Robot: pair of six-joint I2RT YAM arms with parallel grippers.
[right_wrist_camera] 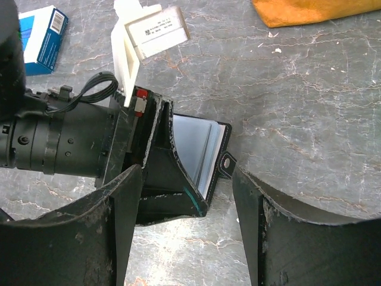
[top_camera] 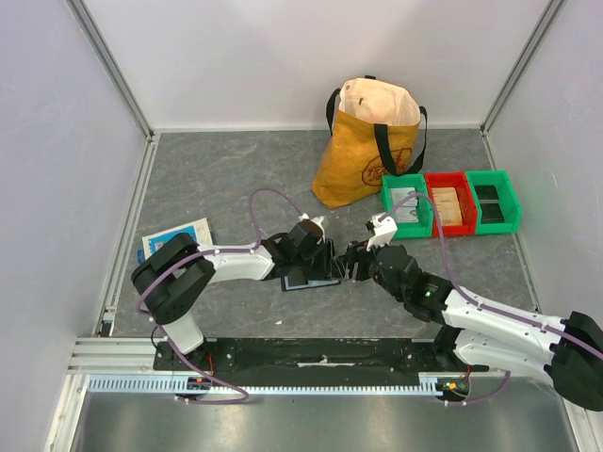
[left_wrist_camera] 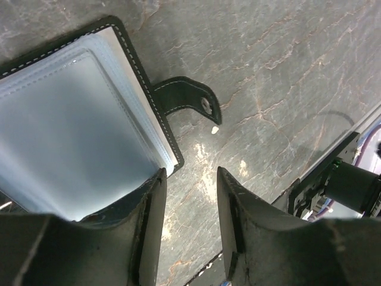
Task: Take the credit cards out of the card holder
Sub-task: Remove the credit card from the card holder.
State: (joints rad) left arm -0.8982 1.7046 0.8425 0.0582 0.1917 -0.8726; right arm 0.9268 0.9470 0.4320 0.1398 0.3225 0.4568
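The black card holder [top_camera: 309,279] lies open on the grey table between the two arms. In the left wrist view its pockets are pale blue-grey plastic, and its tab with the silver stud [left_wrist_camera: 189,101] points right. My left gripper [left_wrist_camera: 190,179] is open, with one fingertip [left_wrist_camera: 156,185] over the holder's near corner and bare table in the gap. My right gripper [right_wrist_camera: 186,174] is open just to the right of the holder [right_wrist_camera: 205,149], its fingers apart on either side of the holder's corner and touching nothing. No card lies loose on the table.
A yellow bag [top_camera: 367,141] stands at the back. To its right sit a green bin [top_camera: 407,209], a red bin [top_camera: 449,204] and another green bin [top_camera: 493,200]. A blue-and-white flat box [top_camera: 176,237] lies at the left by the rail.
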